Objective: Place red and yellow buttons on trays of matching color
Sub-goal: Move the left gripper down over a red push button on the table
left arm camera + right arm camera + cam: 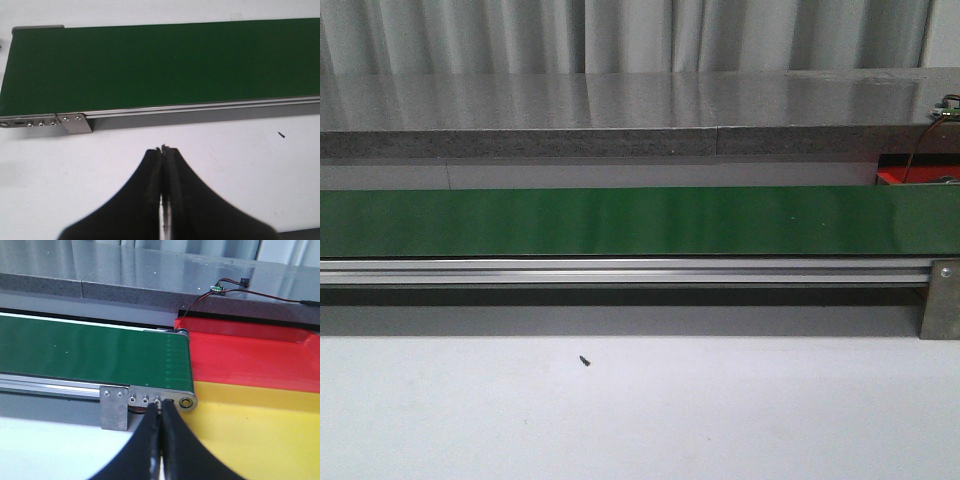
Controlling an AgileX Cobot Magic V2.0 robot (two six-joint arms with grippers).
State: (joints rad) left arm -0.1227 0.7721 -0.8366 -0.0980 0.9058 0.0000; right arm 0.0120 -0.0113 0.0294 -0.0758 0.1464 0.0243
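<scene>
No red or yellow button shows in any view. The red tray (250,352) lies past the end of the green belt (90,352), and a yellow tray (255,440) sits beside it, nearer my right gripper (160,407). That gripper is shut with nothing in it, hovering by the belt's end bracket. A sliver of the red tray (917,177) shows at the far right of the front view. My left gripper (163,150) is shut and empty above the white table, in front of the belt's (160,65) other end.
The long green belt (640,220) runs on an aluminium rail (620,270) across the table. A grey ledge (620,110) runs behind it. A thin wire with a small green board (217,288) lies on that ledge. A tiny dark speck (585,360) lies on the white table.
</scene>
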